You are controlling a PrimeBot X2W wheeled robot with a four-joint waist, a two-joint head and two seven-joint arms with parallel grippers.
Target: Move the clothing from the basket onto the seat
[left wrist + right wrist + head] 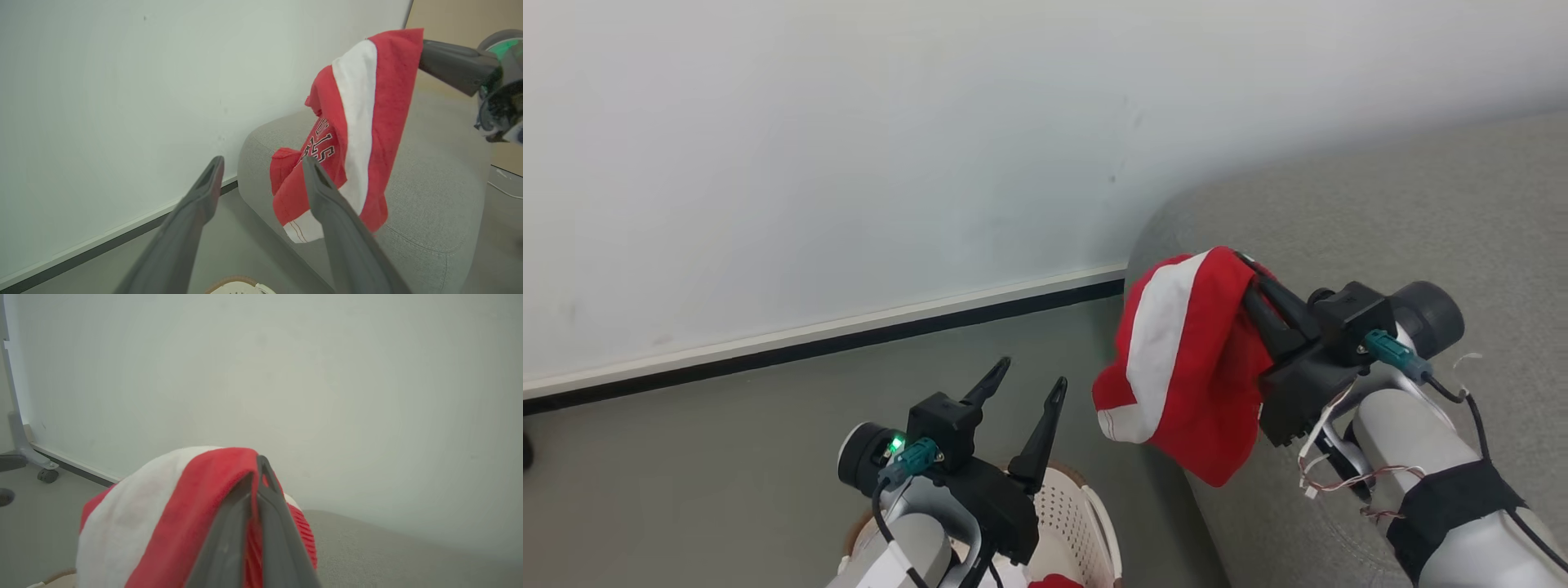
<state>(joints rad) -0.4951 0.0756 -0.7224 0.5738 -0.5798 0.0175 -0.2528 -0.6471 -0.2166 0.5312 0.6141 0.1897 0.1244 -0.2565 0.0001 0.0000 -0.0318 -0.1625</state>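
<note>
A red and white garment of the clothing [1184,367] hangs in the air by the rounded end of the grey seat [1421,229], pinched at its top edge by my right gripper [1245,265], which is shut on it. Dark lettering shows on the clothing [359,134] in the left wrist view, with the seat [433,196] behind it. The right wrist view has the fabric [163,514] draped over the shut fingers [261,506]. My left gripper [1033,371] stands open and holds nothing above the cream basket [1078,523], whose rim [233,281] shows below.
A pale wall with a white and black skirting [849,335] runs behind the grey floor. A wheeled stand's foot [45,473] is at the far left in the right wrist view. More red fabric [1054,581] lies in the basket.
</note>
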